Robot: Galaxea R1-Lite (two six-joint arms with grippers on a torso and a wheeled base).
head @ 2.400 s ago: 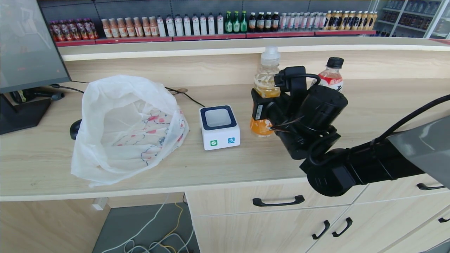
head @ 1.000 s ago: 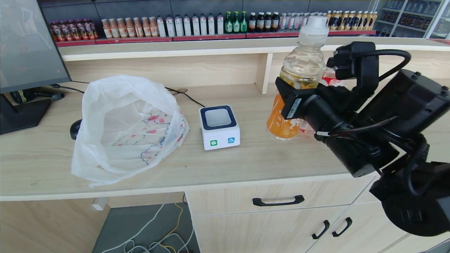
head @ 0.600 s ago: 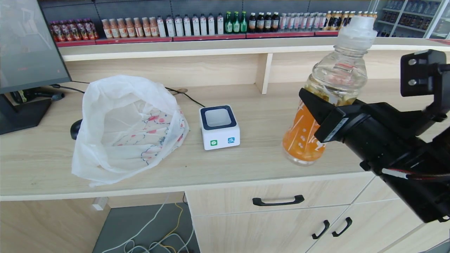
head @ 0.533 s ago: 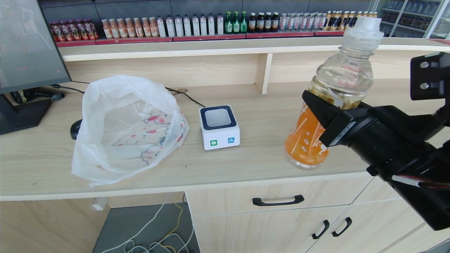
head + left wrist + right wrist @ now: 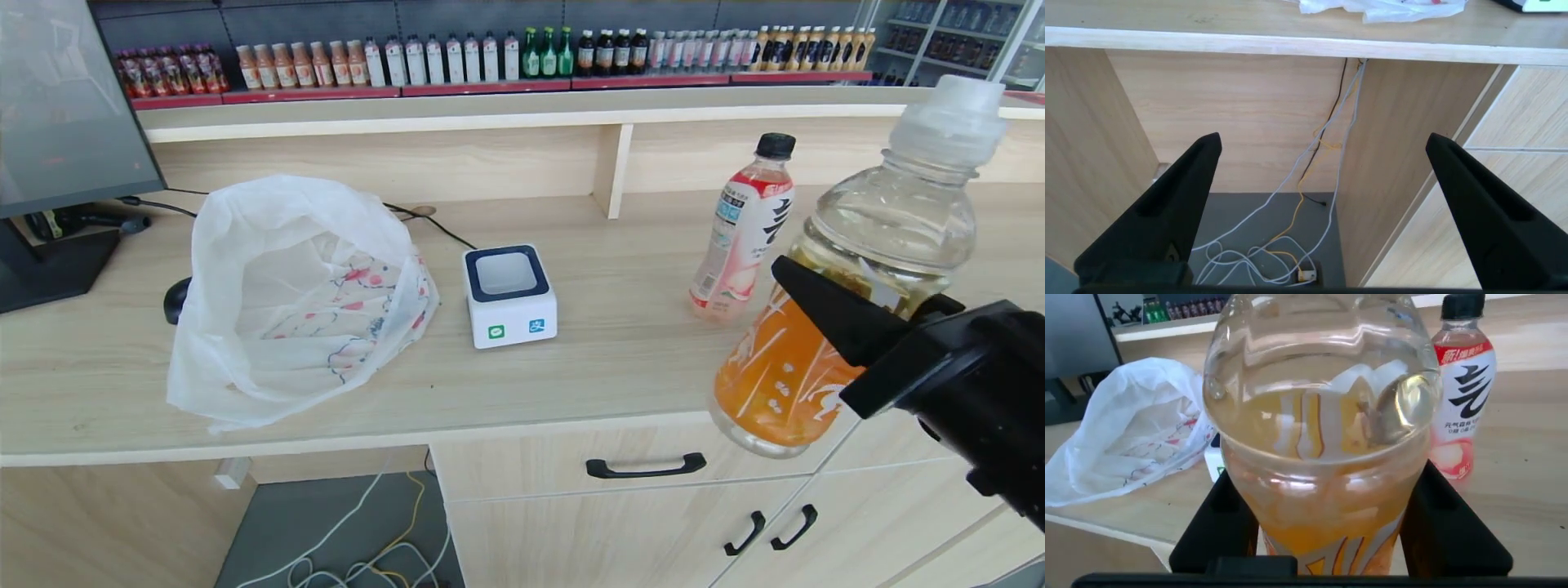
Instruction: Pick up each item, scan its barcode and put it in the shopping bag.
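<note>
My right gripper (image 5: pixel 865 331) is shut on an orange drink bottle (image 5: pixel 849 286) with a clear neck and white cap, held tilted in the air off the counter's front right edge. The same bottle (image 5: pixel 1319 449) sits between the black fingers (image 5: pixel 1208 531) in the right wrist view. A pink-labelled bottle (image 5: pixel 741 233) with a black cap stands upright on the counter behind it, also seen as the pink bottle (image 5: pixel 1462 392). The white barcode scanner (image 5: pixel 510 296) sits mid-counter. The white shopping bag (image 5: pixel 294 298) lies open to its left. My left gripper (image 5: pixel 1327 212) hangs open below the counter edge.
A monitor (image 5: pixel 69 106) on a black stand occupies the far left, with a black mouse (image 5: pixel 174 300) beside the bag. A raised shelf with a divider (image 5: pixel 612 167) runs along the counter's back. Drawers (image 5: pixel 645 467) and loose cables (image 5: pixel 1306 180) lie below.
My right gripper has lifted the orange bottle off the counter and carried it right and toward me, uncovering the pink-labelled bottle. Bag and scanner have not moved.
</note>
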